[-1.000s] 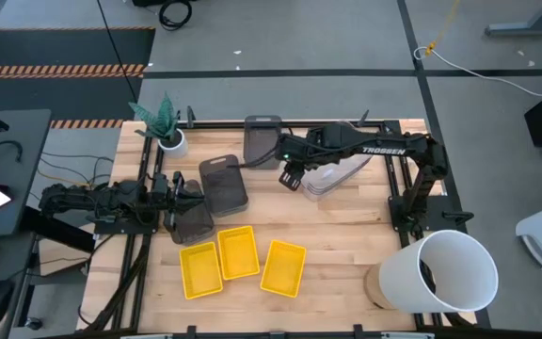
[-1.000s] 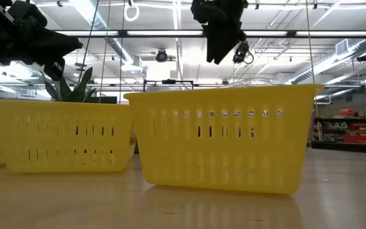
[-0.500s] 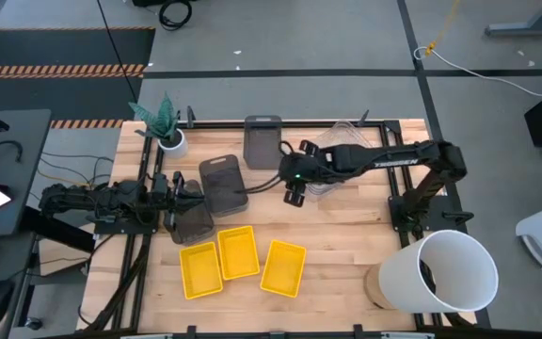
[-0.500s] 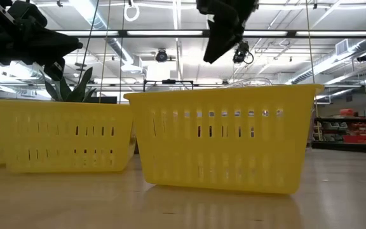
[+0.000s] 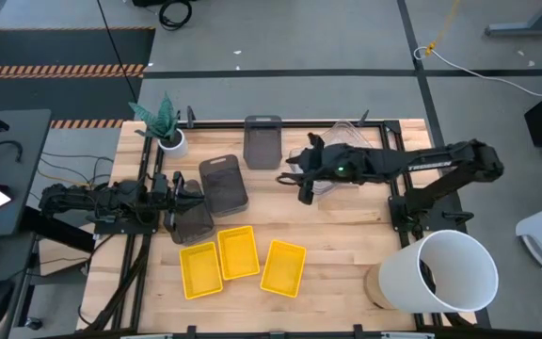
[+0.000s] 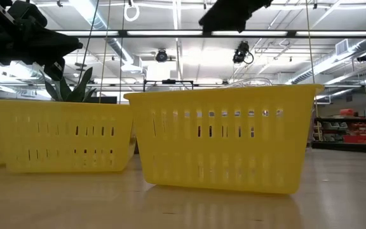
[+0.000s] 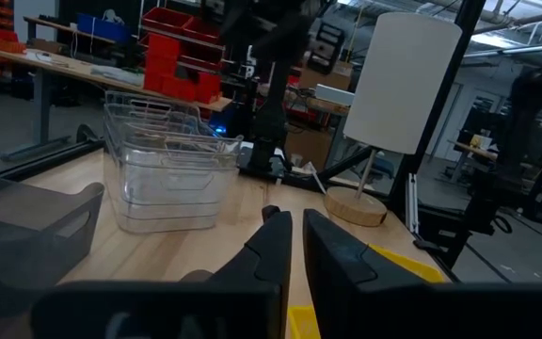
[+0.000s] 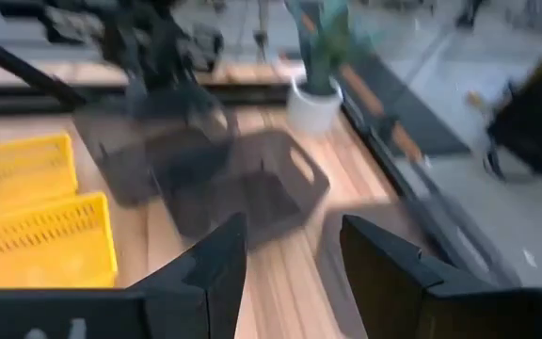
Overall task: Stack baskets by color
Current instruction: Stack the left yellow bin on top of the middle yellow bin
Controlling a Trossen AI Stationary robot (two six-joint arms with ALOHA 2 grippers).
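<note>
Three yellow baskets (image 5: 238,250) sit side by side on the table's near middle, and the low view shows them close up (image 6: 224,137). Three dark grey baskets lie apart: one at the far middle (image 5: 263,141), one nearer (image 5: 223,184), one (image 5: 191,221) under my left gripper (image 5: 183,193). That gripper is shut and level at the left (image 7: 294,247). A nested stack of clear baskets (image 5: 346,143) stands at the far right (image 7: 163,174). My right gripper (image 5: 297,185) hangs open and holds nothing (image 8: 290,254). It is high over the table's middle, pointing toward the grey baskets.
A lamp with a big white shade (image 5: 445,273) stands on a wooden disc at the near right corner. A small white plant pot (image 5: 170,141) stands at the far left corner. Black frame rails run along the table's left and right sides. Bare wood lies between the clear stack and the yellow baskets.
My right gripper has tipped up from pointing steeply down beside the clear stack to a slant, facing the table's left. Its fingertips have risen almost out of the low view's top. The arm's elbow has swung toward the right edge. No basket has moved.
</note>
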